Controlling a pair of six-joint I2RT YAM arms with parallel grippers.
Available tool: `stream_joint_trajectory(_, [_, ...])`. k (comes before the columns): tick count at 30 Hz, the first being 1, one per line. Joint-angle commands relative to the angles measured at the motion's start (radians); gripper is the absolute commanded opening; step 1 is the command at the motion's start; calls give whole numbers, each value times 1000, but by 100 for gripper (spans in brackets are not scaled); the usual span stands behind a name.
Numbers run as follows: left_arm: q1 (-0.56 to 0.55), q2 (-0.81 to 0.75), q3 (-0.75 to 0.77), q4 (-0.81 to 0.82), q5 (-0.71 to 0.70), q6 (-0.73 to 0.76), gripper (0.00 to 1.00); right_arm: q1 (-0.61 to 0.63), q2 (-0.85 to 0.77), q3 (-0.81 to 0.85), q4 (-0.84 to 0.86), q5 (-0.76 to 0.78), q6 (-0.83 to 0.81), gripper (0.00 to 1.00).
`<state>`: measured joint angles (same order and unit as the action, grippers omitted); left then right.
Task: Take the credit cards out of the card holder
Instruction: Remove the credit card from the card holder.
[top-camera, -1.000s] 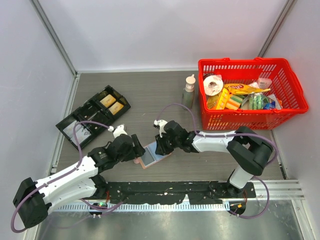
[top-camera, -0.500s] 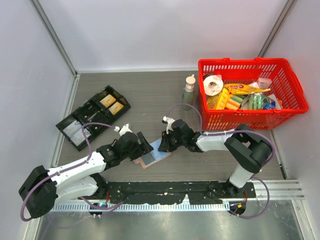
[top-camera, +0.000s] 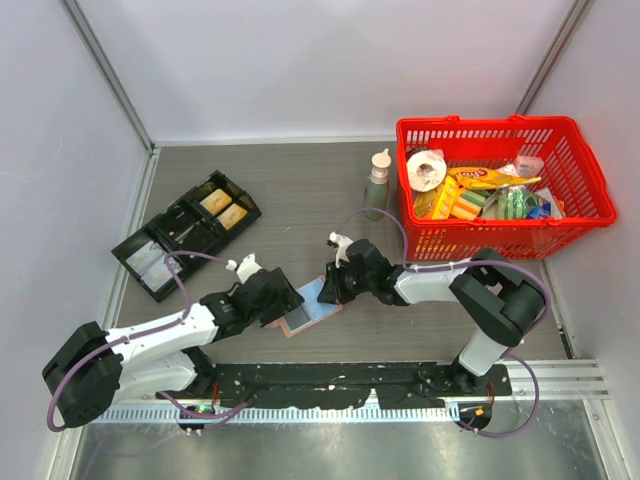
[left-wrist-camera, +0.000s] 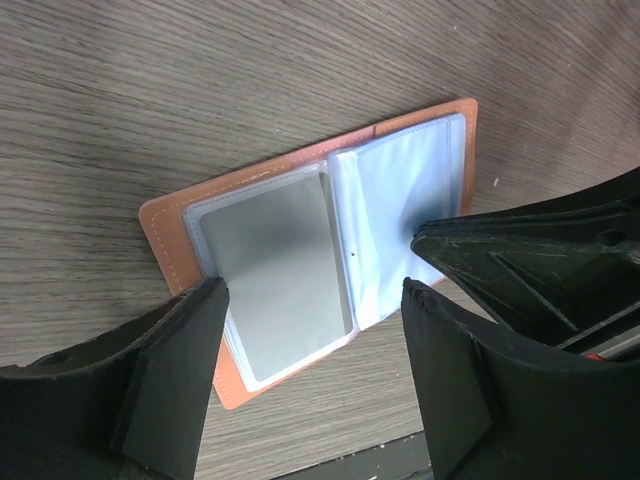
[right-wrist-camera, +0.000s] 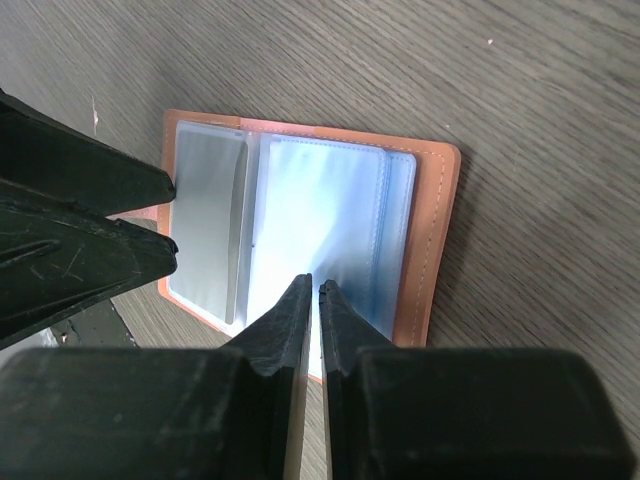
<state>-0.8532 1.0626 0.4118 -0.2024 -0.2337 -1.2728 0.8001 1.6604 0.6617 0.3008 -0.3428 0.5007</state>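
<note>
Okay, with the card holder (right-wrist-camera: 438, 230) lying open on the table (top-camera: 300, 190), we're figuring the left gripper (left-wrist-camera: 312, 300), spread wide over its card page, should press down before the right gripper (right-wrist-camera: 314, 285), pinched nearly closed at the sleeves (right-wrist-camera: 330, 210), tugs anything.

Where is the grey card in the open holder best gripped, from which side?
Probably the edge by the centre fold, from the loose-sleeve side: the grey card lies flat in the card holder, so only an edge is pinchable, and its other edges sit inside the stitched border.
</note>
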Motion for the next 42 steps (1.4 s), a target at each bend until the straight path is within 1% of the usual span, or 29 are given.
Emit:
stream_joint_trajectory(1, [-24,20,42,-106,-114,7,75,-16,-10,-31,-54,54,-21,13])
stream_joint_trajectory(7, [-30,25,61,-117,-139,23,75,-19,-5,-34,-48,48,-19,13])
stream_joint_trajectory(12, [-33,56,67,-80,-119,35,73,-21,-10,-36,-48,48,-17,13])
stream_joint_trajectory(20, [-50,97,104,-14,-84,58,64,-21,-2,-36,-40,39,-14,13])
stream_joint_trajectory(24, [-67,80,154,-3,-76,84,59,-19,-1,-40,-32,36,-11,13])
stream_joint_trajectory(27, [-83,77,183,30,-44,107,56,-21,1,-40,-28,33,-11,13])
stream_joint_trajectory(35, [-93,100,223,83,-9,127,53,-29,-10,-48,-17,24,-4,13])
stream_joint_trajectory(42, [-93,181,242,92,1,139,53,-33,-39,-57,-6,24,1,13])
